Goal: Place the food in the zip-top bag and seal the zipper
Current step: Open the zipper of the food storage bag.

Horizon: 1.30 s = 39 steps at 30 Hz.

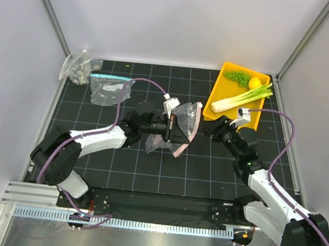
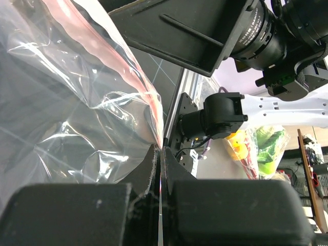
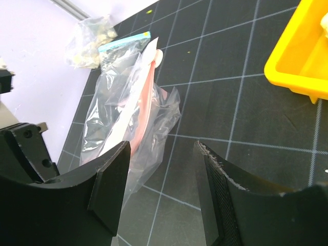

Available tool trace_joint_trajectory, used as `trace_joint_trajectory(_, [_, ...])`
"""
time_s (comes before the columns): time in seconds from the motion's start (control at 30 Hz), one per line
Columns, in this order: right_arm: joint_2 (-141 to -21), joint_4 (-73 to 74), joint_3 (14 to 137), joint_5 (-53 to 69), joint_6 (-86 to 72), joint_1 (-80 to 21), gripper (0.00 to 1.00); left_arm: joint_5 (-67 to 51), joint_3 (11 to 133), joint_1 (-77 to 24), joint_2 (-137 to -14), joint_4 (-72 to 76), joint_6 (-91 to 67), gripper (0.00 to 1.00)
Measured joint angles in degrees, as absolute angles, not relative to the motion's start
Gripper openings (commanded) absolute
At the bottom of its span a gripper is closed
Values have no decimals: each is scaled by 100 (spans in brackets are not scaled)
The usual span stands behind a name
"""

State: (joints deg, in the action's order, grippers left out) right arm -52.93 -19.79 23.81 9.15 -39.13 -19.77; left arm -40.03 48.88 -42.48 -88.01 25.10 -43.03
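Observation:
The zip-top bag point(image 1: 183, 127) hangs crumpled above the mat at mid-table, and my left gripper point(image 1: 174, 130) is shut on its edge. In the left wrist view the jaws point(image 2: 161, 151) pinch the bag's edge at the pink-red zipper point(image 2: 124, 62). My right gripper point(image 1: 212, 127) stands open just right of the bag, with nothing between its fingers point(image 3: 163, 148). From there the bag point(image 3: 123, 120) and its zipper point(image 3: 142, 105) lie ahead to the left. The food sits in the yellow tray point(image 1: 219, 87): the grapes point(image 1: 236, 76), the lemon point(image 1: 254, 83) and the leek point(image 1: 243, 98).
A clear bag with a light-blue strip point(image 1: 109, 87) lies at the back left, and a small bunched bag point(image 1: 78, 69) sits in the far left corner. The yellow tray's corner point(image 3: 302, 59) is close behind my right gripper. Frame posts border the mat.

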Motion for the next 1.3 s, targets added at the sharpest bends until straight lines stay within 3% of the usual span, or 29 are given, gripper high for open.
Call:
trace_joint_trajectory(0.37, [-5575, -2528, 2381, 1494, -3962, -1975, 58, -4112, 4963, -4278, -8936, 2510, -4283, 0])
trace_joint_trajectory(0.7, [-6029, -2891, 2383, 2075, -4121, -1975, 40, -4058, 4971, -4307, -8941, 2434, -4110, 0])
trace_joint_trajectory(0.97, [-6117, -3439, 2383, 2536, -4322, -1975, 32, -3817, 4971, -4311, -8938, 2187, -3940, 0])
trace_joint_trajectory(1.3, [-6504, -3730, 2388, 2849, -4506, -1975, 40, -3540, 4969, -4311, -8678, 1955, -3691, 0])
